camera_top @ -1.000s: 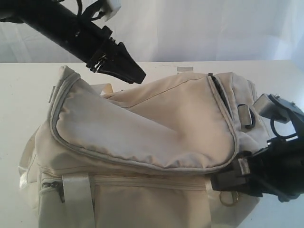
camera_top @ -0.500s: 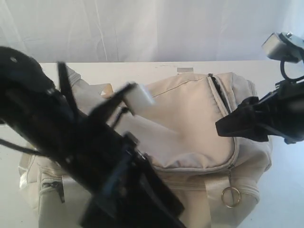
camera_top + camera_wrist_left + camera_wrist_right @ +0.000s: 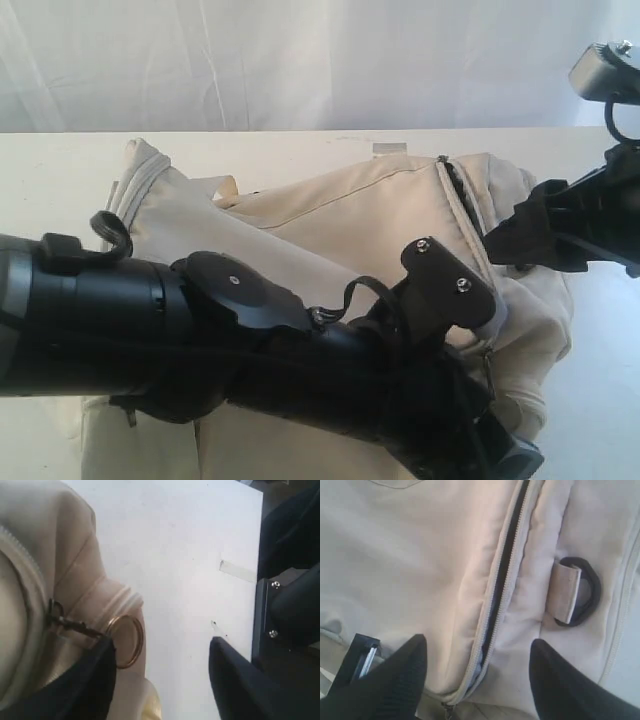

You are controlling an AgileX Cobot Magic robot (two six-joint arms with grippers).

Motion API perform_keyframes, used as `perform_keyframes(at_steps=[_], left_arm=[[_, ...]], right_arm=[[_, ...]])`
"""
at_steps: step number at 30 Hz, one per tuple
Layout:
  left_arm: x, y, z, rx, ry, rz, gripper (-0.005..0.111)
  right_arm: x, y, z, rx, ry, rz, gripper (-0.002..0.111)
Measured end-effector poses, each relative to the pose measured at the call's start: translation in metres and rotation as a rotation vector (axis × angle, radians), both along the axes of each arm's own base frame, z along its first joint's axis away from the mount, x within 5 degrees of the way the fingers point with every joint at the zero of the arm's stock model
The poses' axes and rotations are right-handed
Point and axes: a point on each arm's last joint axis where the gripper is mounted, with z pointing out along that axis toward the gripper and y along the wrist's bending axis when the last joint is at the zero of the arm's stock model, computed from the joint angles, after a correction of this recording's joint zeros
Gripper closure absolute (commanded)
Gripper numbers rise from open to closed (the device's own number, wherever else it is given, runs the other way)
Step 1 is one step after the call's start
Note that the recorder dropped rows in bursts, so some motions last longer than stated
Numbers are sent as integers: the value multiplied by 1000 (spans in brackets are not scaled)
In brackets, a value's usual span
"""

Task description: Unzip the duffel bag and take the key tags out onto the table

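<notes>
On the white surface [image 3: 300, 145] lies the duffel bag [image 3: 350, 215], its curved zip [image 3: 502, 585] showing a dark gap at one end. No key tags are in view, so most of the job seems left. Spread wide, the left claw [image 3: 160, 647] has one finger right beside the ring pull [image 3: 125, 641]. The right claw [image 3: 477, 642] hangs spread over the gap, holding nothing.

On the counter [image 3: 60, 170], from the middle through to the near edge: duffel bag [image 3: 380, 215]. At its near right corner, just beside the zip-pull ring [image 3: 125, 641]: left pincer [image 3: 160, 647]. Above the zip [image 3: 507, 565] at the bag's right end: right pincer [image 3: 477, 642].
</notes>
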Motion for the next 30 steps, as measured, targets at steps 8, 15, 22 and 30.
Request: perform_keyframes(at_steps=[8, 15, 22, 30], left_arm=[[3, -5, 2, -18, 29, 21, 47], [6, -4, 1, -47, 185, 166, 36], [8, -3, 0, -46, 202, 203, 36], [12, -7, -19, -3, 224, 227, 37]], right_arm=[[-1, 0, -5, 5, 17, -4, 51], [0, 0, -4, 4, 7, -11, 51], [1, 0, -4, 3, 1, -14, 51], [1, 0, -4, 6, 0, -15, 51]])
